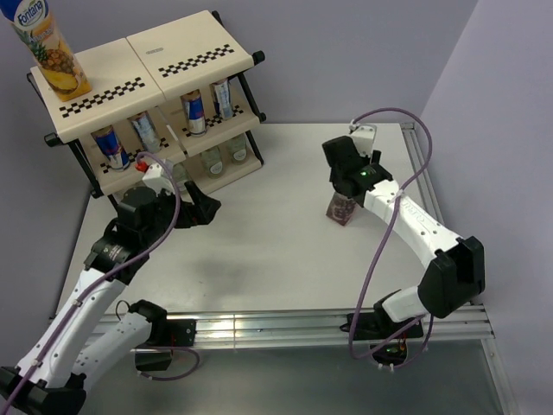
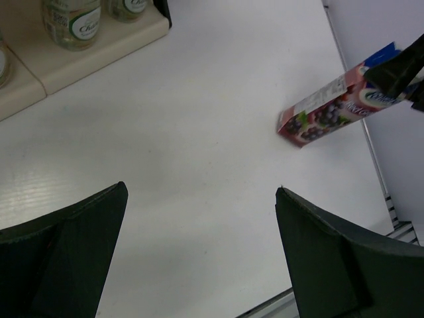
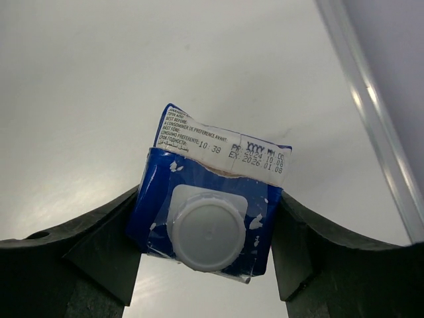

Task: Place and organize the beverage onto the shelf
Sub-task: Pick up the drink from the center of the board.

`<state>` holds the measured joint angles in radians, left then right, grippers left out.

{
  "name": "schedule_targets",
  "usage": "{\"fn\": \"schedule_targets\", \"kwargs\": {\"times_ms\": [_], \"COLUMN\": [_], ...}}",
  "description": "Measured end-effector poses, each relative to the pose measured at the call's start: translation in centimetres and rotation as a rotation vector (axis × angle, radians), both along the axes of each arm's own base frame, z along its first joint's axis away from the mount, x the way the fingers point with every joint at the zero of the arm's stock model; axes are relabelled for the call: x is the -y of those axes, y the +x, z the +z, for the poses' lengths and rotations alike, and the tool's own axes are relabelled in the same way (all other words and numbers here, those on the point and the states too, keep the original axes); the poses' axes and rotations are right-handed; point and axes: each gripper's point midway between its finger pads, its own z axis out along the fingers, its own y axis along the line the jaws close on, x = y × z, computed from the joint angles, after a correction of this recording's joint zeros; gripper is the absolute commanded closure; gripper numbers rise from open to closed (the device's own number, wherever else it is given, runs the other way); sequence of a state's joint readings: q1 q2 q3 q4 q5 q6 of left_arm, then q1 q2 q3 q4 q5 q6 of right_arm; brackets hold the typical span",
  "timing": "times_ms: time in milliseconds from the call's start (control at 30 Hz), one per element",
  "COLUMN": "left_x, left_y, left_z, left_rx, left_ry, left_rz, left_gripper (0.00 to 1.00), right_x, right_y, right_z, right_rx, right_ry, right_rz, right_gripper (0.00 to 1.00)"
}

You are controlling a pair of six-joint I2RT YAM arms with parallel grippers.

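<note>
The grape-purple carton (image 1: 340, 208) stands upright right of the table's centre, its base at the tabletop. My right gripper (image 1: 346, 186) is shut on its top. In the right wrist view both fingers press the sides of the blue carton top (image 3: 199, 175) around the white cap (image 3: 207, 232). The shelf (image 1: 164, 65) stands at the back left. The pineapple carton (image 1: 47, 52) is on its top tier, cans (image 1: 193, 112) are on the middle tier and clear bottles (image 1: 212, 160) on the bottom. My left gripper (image 1: 203, 207) hangs open and empty in front of the shelf (image 2: 79, 63), over bare table (image 2: 201, 192).
An aluminium rail (image 1: 285, 327) runs along the table's near edge and another (image 1: 423, 164) along the right edge, close to the wall. The purple cable (image 1: 380, 251) loops beside the right arm. The grape carton (image 2: 324, 112) shows far right in the left wrist view.
</note>
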<state>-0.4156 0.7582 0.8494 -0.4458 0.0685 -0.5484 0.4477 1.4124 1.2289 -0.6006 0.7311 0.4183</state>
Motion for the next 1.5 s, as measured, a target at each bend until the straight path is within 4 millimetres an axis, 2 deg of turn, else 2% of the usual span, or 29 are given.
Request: {"fn": "schedule_targets", "kwargs": {"times_ms": [133,300,400,567,700,800,933,1100,1500], "left_x": [2.2,8.7,11.5,13.9,15.2,16.3,17.1,17.8,18.4], "left_y": [-0.1,-1.7,-2.7,-2.9,-3.1,-3.5,-2.9,-1.2,0.9], "left_z": [1.3,2.6,2.2,-0.1,-1.9,-1.8,-1.7,-3.4,-3.2], "left_rx": [0.039,0.155,0.244,0.396,0.492,0.576,0.632,0.625,0.600], "left_ry": [-0.029,-0.063,-0.047,0.027,0.105,0.134,0.172,0.262,0.275], "left_rz": [0.003,-0.103,-0.150,-0.158,-0.163,-0.166,-0.122,-0.026,0.144], "left_gripper": [0.00,0.00,0.00,0.00,0.01,0.01,0.00,0.01,0.01], "right_x": [-4.0,-8.6,-10.7,-13.6,-15.8,-17.6,-19.9,-21.3,-20.6], "right_y": [-1.0,-1.9,-1.8,-1.8,-2.9,-4.3,-6.2,-7.4,-7.8], "right_z": [1.4,4.3,5.6,6.6,7.6,8.8,10.5,12.2,12.1], "right_rx": [-0.004,0.022,0.029,0.025,0.021,0.035,0.066,0.105,0.104], "right_ry": [0.030,0.061,0.080,0.077,0.059,0.057,0.067,0.079,0.031], "right_rz": [0.103,0.213,0.260,0.318,0.375,0.434,0.504,0.538,0.523], "right_gripper": [0.45,0.45,0.46,0.46,0.46,0.46,0.46,0.46,0.46]}}
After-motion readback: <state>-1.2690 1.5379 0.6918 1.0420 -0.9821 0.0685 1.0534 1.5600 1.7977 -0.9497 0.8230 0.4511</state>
